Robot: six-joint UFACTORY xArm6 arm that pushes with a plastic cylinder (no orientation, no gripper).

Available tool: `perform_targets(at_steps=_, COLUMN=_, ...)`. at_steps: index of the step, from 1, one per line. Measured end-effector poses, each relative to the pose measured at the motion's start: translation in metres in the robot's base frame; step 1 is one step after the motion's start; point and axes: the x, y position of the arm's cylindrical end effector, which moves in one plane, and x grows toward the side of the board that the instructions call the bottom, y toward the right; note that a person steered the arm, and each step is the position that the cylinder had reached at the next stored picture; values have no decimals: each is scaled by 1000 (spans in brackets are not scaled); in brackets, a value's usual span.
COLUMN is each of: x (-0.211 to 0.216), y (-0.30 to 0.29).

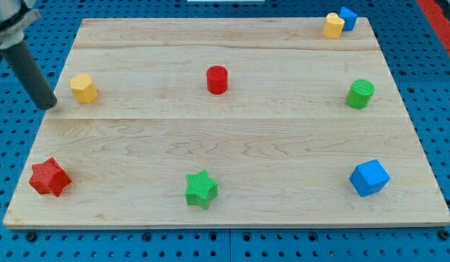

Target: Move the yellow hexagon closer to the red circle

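The yellow hexagon (84, 88) stands near the board's left edge, in its upper half. The red circle (217, 79) stands near the upper middle, well to the right of the hexagon. My tip (49, 105) rests at the board's left edge, just left of the yellow hexagon and slightly below it, with a small gap between them. The dark rod leans up toward the view's top left corner.
A red star (49, 177) lies at the lower left, a green star (202, 189) at the bottom middle, a blue cube (369, 177) at the lower right. A green cylinder (360, 94) stands at the right. A yellow block (333, 25) touches a blue block (348, 17) at the top right.
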Motion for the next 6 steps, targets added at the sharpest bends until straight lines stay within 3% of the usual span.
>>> perform_targets(at_steps=1, x=-13, y=-3)
perform_targets(at_steps=3, x=-26, y=52)
perform_targets(at_steps=6, x=-26, y=168)
